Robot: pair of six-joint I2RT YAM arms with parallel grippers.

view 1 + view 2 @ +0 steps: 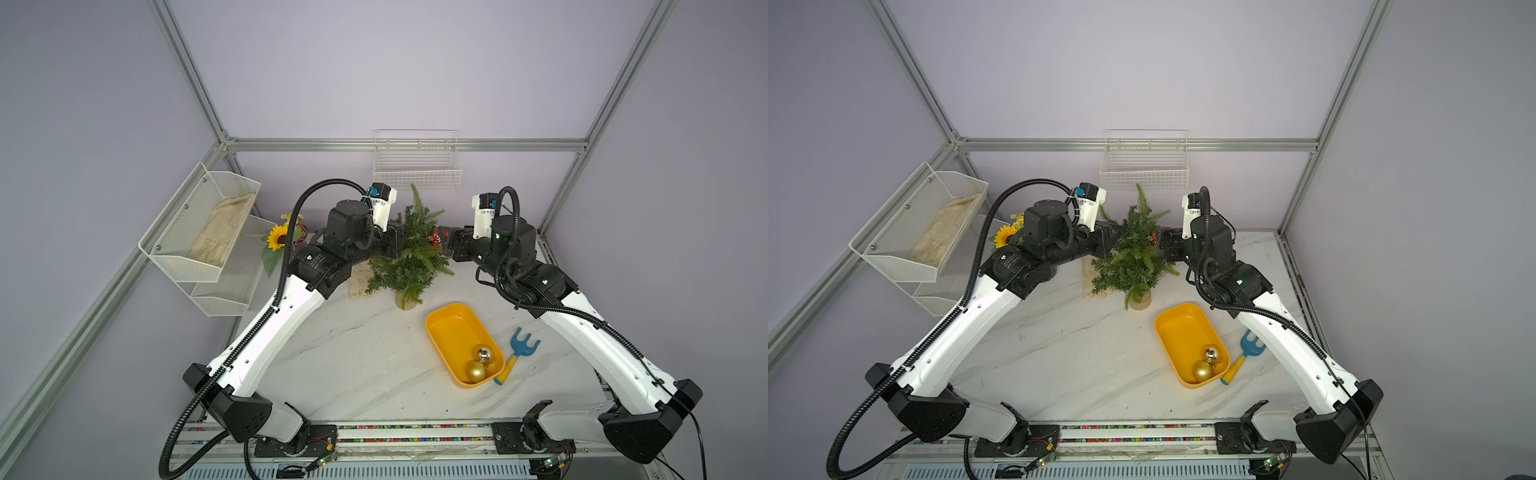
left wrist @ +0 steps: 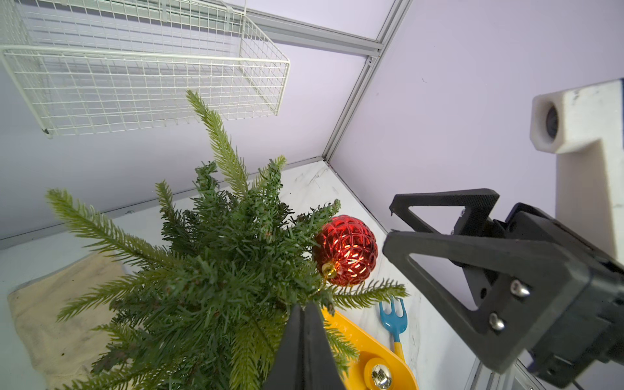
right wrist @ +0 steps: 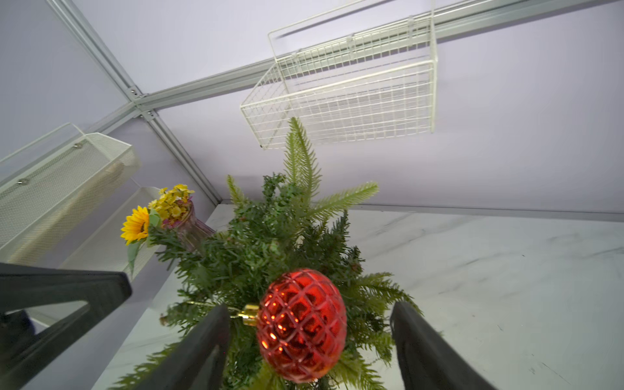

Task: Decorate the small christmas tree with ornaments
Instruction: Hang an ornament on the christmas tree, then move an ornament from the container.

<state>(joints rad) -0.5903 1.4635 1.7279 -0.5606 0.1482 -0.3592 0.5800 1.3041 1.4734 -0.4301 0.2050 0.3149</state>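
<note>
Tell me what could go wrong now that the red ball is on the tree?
1. The red ball sits at the edge of the tree, between the fingers of the open right tool. If that tool backs away crookedly, it could knock the ball off.
2. The left tool is shut right among the branches. If it tugs on them, the tree might tip over or shake the ball loose.

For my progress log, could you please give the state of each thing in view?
small christmas tree: upright, one ornament on it.
red ornament: on a branch, not gripped.
matte gold ball: in the yellow tray.
mirrored ball: in the yellow tray.
left gripper: shut, at the tree.
right gripper: open, beside the red ornament.
</note>
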